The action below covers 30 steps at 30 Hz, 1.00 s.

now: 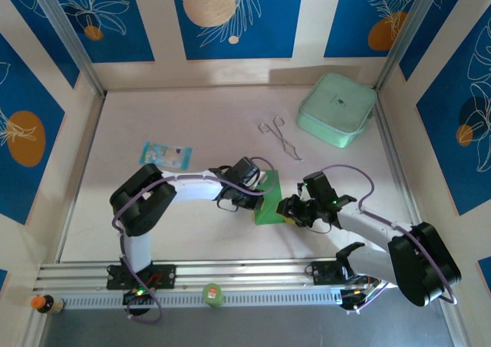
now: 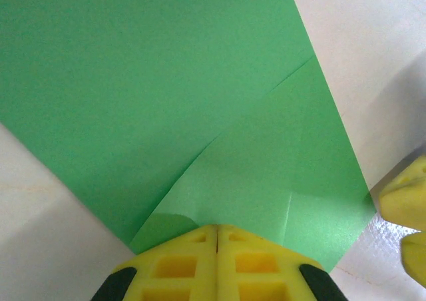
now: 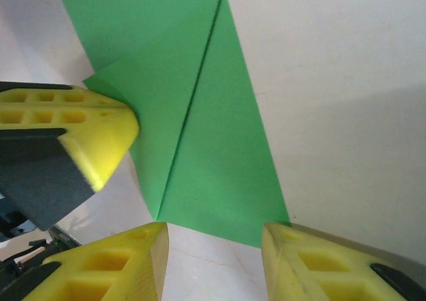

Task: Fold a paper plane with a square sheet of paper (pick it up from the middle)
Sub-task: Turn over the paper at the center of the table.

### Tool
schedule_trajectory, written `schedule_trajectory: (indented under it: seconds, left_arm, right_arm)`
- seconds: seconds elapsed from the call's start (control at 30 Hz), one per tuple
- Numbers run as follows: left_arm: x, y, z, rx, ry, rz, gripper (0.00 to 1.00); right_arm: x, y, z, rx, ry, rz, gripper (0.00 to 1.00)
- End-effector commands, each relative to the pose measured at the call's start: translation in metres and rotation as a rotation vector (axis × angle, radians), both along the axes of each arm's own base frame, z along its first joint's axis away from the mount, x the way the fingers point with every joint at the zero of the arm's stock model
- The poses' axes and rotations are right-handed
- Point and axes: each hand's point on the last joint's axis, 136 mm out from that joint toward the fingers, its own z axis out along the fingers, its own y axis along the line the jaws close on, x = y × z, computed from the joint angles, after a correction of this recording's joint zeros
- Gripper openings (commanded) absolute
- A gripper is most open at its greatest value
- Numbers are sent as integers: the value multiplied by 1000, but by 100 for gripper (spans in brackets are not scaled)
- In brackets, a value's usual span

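Top external view: the square sheet of paper, bright green and partly folded, lies flat on the pale table near the front, between the two arms. The left gripper has its fingers pressed fully together, with the tips on a folded flap at the paper's edge. The right gripper has its fingers parted and grips nothing; the paper's near edge lies between them.

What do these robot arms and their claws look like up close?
The left arm and right arm have white links, black joints and thin purple cables looping alongside. The left claw and right claw have blocky yellow fingers with square hollows and black trim.
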Motion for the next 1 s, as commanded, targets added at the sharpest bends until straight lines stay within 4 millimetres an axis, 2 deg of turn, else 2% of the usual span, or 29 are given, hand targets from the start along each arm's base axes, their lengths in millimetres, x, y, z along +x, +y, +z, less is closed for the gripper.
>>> schedule_trajectory:
  seconds: [0.0, 0.23, 0.53, 0.77, 0.97]
  left_arm:
    - [-10, 15, -20, 63, 43, 5, 2]
    - [-9, 13, -19, 52, 45, 11, 2]
    - [-9, 14, -18, 58, 43, 9, 2]
    - [-10, 13, -18, 53, 49, 7, 2]
    - [-9, 12, -16, 48, 46, 7, 1]
  right_arm:
    - [3, 4, 0, -6, 7, 2, 41]
    - [6, 11, -13, 8, 52, 1, 43]
    - [33, 26, 9, 74, -28, 18, 46]
    - [55, 23, 21, 132, -72, 19, 48]
    - [66, 22, 18, 158, -60, 14, 48]
